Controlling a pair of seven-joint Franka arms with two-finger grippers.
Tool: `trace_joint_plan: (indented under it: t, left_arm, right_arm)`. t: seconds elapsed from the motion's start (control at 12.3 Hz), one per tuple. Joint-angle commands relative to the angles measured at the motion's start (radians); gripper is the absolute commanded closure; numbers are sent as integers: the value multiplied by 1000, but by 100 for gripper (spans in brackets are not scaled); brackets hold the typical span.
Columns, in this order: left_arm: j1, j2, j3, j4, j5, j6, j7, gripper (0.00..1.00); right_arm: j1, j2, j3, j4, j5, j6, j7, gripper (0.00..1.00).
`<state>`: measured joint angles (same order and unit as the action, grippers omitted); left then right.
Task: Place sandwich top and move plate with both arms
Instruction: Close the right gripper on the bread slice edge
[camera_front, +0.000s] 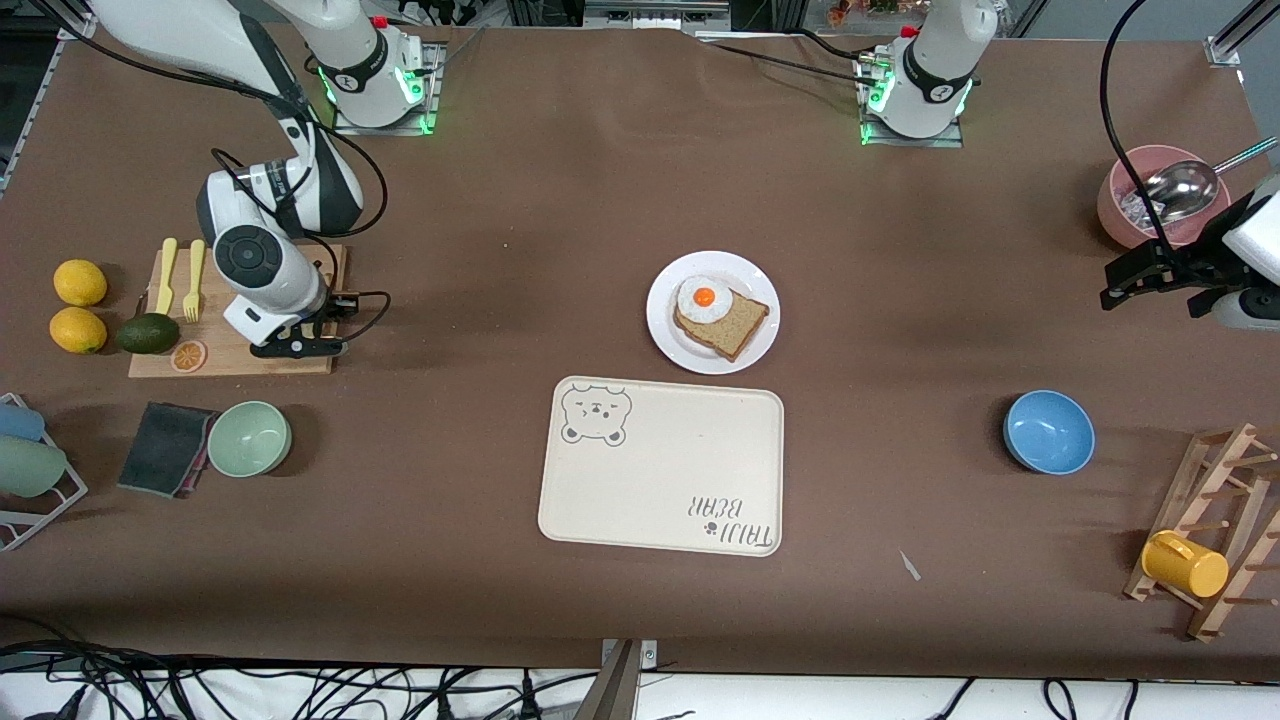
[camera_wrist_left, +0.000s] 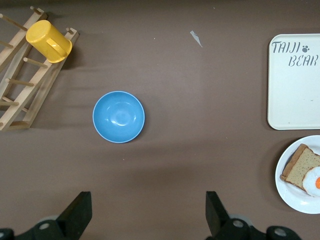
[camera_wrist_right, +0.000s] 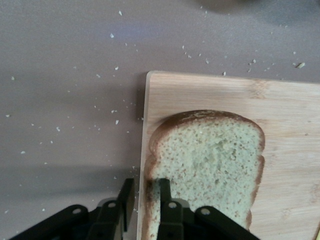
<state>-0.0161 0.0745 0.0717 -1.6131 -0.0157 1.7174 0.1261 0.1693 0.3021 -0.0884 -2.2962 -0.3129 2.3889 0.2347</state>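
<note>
The sandwich top (camera_wrist_right: 210, 160), a light speckled slice with a brown crust, lies flat on a wooden cutting board (camera_wrist_right: 290, 125). My right gripper (camera_wrist_right: 146, 184) is down at the board's edge. One of its fingers is on the slice and the other is just off the board. Its jaws stand a narrow gap apart around the crust. In the front view the right gripper (camera_front: 300, 345) hides the slice. The white plate (camera_front: 680, 345) in the table's middle carries a darker slice with a fried egg (camera_front: 730, 320). My left gripper (camera_front: 1130, 278) waits open over the left arm's end, empty.
A cream bear tray (camera_front: 660, 470) lies just nearer the camera than the plate. A blue bowl (camera_front: 1048, 432), a pink bowl with a ladle (camera_front: 1150, 205) and a wooden rack with a yellow mug (camera_front: 1185, 563) are at the left arm's end. Lemons (camera_front: 80, 305), an avocado and a green bowl (camera_front: 250, 437) surround the board, with a fork and a knife on it.
</note>
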Motion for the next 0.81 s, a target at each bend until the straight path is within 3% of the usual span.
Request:
trace_joint_plan:
  t: [0.0,0.24,0.73]
  left_arm:
    - [-1,10,2,24,-10,-12,4,0]
    - [-1,10,2,24,-10,-12,4,0]
    - [-1,10,2,24,-10,-10,1,0]
  right_arm:
    - [-2,3,-4,-15,-23,33,23,81]
    - [-4,12,-7,-19,-23,44,23,100]
    - [-2,0,-5,-8,-23,39,31,100]
